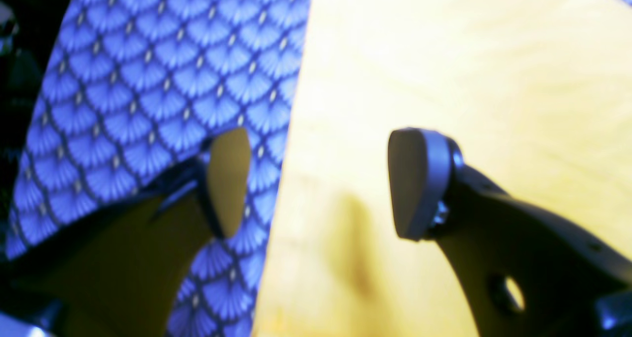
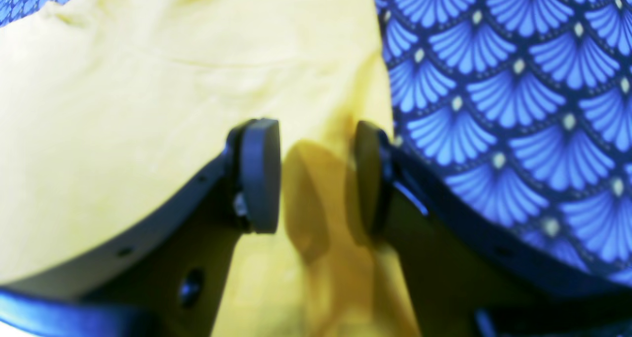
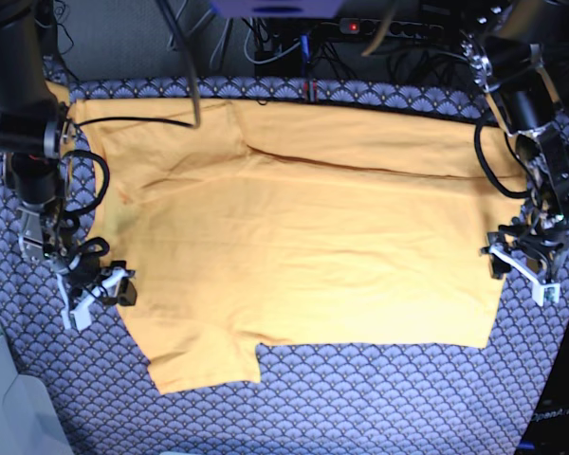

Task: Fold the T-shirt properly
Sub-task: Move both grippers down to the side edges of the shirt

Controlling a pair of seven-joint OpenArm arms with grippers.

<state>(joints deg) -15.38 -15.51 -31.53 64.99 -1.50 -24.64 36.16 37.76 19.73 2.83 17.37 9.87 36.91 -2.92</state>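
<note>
The T-shirt (image 3: 303,246) lies spread flat on the patterned tablecloth (image 3: 379,398), filling most of the table. Its long axis runs across the base view, side to side. One sleeve (image 3: 199,360) sticks out toward the near edge at that view's left; I judge the neck end to be on that side, though the neckline itself I cannot make out. The straight hem (image 3: 498,237) closes the opposite end, at that view's right. A long crease runs along the far part of the shirt.

Right gripper (image 3: 100,289) sits at the left edge of the cloth in the base view, just beside the sleeve. Its wrist view shows the fingers spread, nothing pinched, yellow fabric directly under the gap and the shirt's border just beside one pad.

Left gripper (image 3: 522,265) sits at the hem end. Fingers spread and empty; in its wrist view they straddle the shirt's border, one pad over pattern, one over yellow.

Judgement: each arm is nearest its own short end, so the coming grasp turns on each gripper reaching inward along the long axis to catch its edge.
</note>
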